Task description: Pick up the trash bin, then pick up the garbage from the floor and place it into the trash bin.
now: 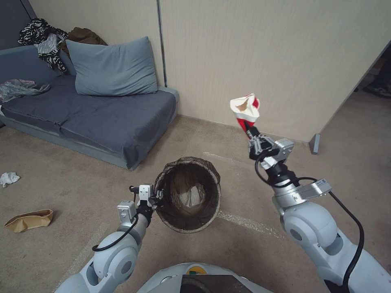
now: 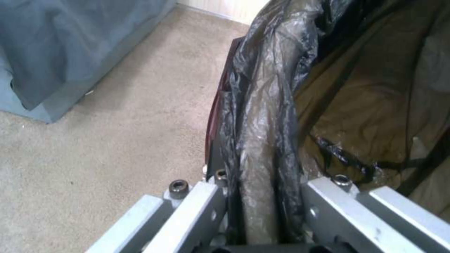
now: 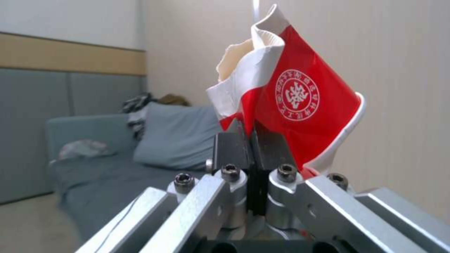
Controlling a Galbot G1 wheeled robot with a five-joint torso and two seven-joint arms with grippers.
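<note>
I am holding the trash bin (image 1: 188, 194) by its rim with my left claw (image 1: 156, 198), clenched on the bag-covered edge; the bin is tilting so its mouth faces me, with something white lying inside. Taking the bin as my landmark: my right claw (image 1: 249, 132) is standing up and to its right, well apart, pinching a crushed red-and-white paper cup (image 1: 245, 110) in open air in front of the pale wall (image 1: 264, 53). Bare carpet (image 1: 244, 195) is lying all around the bin, with the sofa's (image 1: 114, 118) corner just beyond it to the left. Far left of the bin, a crumpled brown paper bag (image 1: 29, 220) and a white tissue wad (image 1: 8, 178) are lying on the floor.

My left wrist view is showing the dark liner (image 2: 262, 105) folding over the rim between my fingers (image 2: 197, 211). My right wrist view is showing a round white emblem on the cup (image 3: 300, 105) and my fingers (image 3: 232, 149) squeezing its crumpled base.
</note>
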